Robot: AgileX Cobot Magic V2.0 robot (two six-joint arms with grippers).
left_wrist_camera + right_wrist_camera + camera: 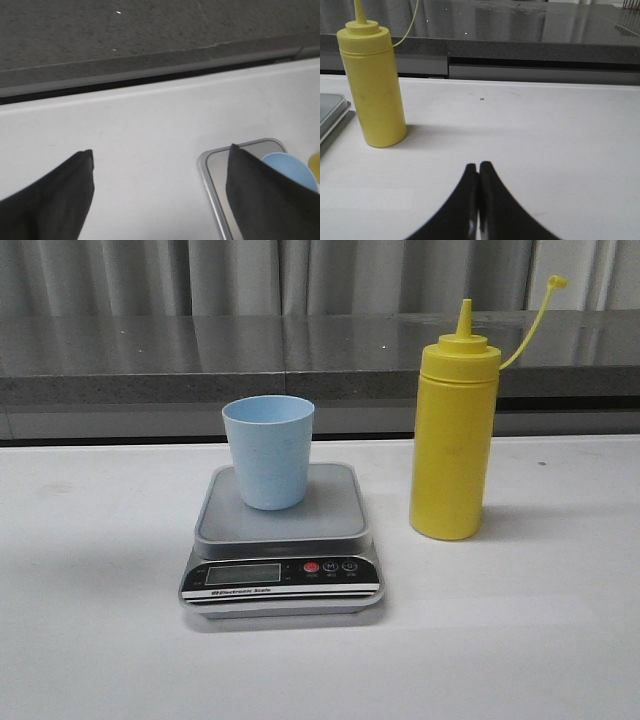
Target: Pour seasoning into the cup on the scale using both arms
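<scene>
The pale blue cup [268,451] stands upright on the silver-grey scale [282,540], toward its back left. The yellow seasoning bottle [454,435] stands upright on the white table to the right of the scale, its cap strap hanging open. No arm shows in the front view. In the left wrist view my left gripper [160,155] is open and empty above the table, left of the scale [216,165]; the cup's rim [290,167] shows behind one finger. In the right wrist view my right gripper [478,167] is shut and empty, apart from the bottle [374,85].
A dark grey counter ledge [200,365] runs along the back of the white table [90,640], with grey curtains behind it. The scale's corner [331,116] shows beside the bottle in the right wrist view.
</scene>
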